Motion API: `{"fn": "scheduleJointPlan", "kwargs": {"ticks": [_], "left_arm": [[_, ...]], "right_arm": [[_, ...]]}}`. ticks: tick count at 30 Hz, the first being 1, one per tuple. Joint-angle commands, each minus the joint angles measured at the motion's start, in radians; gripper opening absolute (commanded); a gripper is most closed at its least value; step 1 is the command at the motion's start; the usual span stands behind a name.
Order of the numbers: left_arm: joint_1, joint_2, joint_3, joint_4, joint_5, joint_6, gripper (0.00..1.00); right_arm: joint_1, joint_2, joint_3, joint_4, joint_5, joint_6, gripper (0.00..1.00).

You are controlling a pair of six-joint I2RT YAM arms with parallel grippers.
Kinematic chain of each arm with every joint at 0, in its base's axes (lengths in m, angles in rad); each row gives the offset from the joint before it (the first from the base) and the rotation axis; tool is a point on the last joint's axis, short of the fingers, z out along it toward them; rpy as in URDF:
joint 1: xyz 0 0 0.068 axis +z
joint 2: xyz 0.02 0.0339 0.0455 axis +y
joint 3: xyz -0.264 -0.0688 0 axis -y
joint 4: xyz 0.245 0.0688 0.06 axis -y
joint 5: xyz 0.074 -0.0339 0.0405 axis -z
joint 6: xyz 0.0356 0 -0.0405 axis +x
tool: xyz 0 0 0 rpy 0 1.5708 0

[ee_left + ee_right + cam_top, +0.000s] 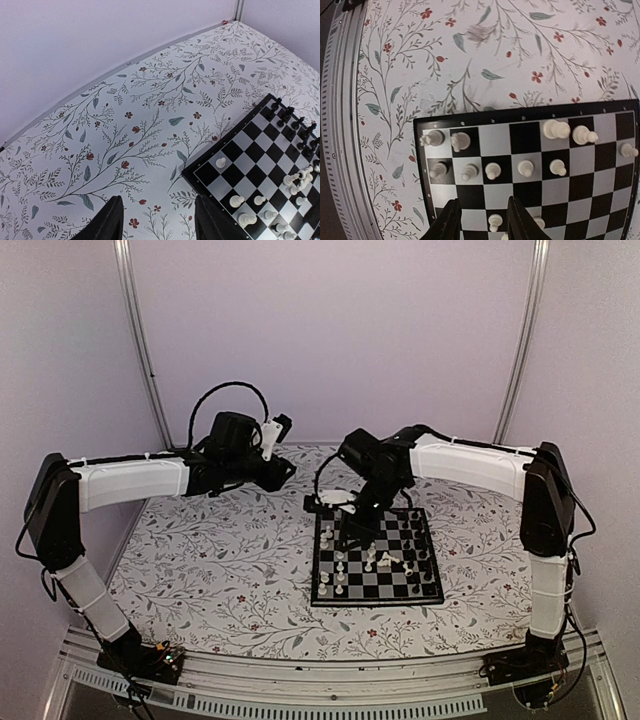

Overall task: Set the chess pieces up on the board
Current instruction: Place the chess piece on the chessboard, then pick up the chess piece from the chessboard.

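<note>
On the floral table the board is lying at 3 o'clock, the nearer right gripper hovering half-open astride a white pawn, while the left gripper is hanging wide and empty at the board's 10 o'clock.

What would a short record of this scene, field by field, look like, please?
board: flat on the floral table, right of centre
white pieces: mostly in two rows along the left edge
black pieces: gathered towards the right edge
left fingers: apart, empty, over the table beside the board
right fingers: apart, above the white rows, gripping nothing
</note>
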Motion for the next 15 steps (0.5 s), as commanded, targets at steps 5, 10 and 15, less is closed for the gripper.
{"fn": "scheduleJointPlan", "kwargs": {"ticks": [5, 10, 15], "left_arm": [[0.006, -0.002, 0.018, -0.011, 0.015, 0.011, 0.50], [0.006, 0.003, 0.018, -0.011, 0.015, 0.012, 0.50], [0.005, 0.006, 0.018, -0.012, 0.016, 0.012, 0.50]], "right_arm": [[-0.178, -0.012, -0.072, 0.047, 0.100, 0.066, 0.35], [-0.198, 0.010, -0.091, 0.057, 0.093, 0.069, 0.36], [-0.199, 0.015, -0.094, 0.055, 0.050, 0.068, 0.38]]}}
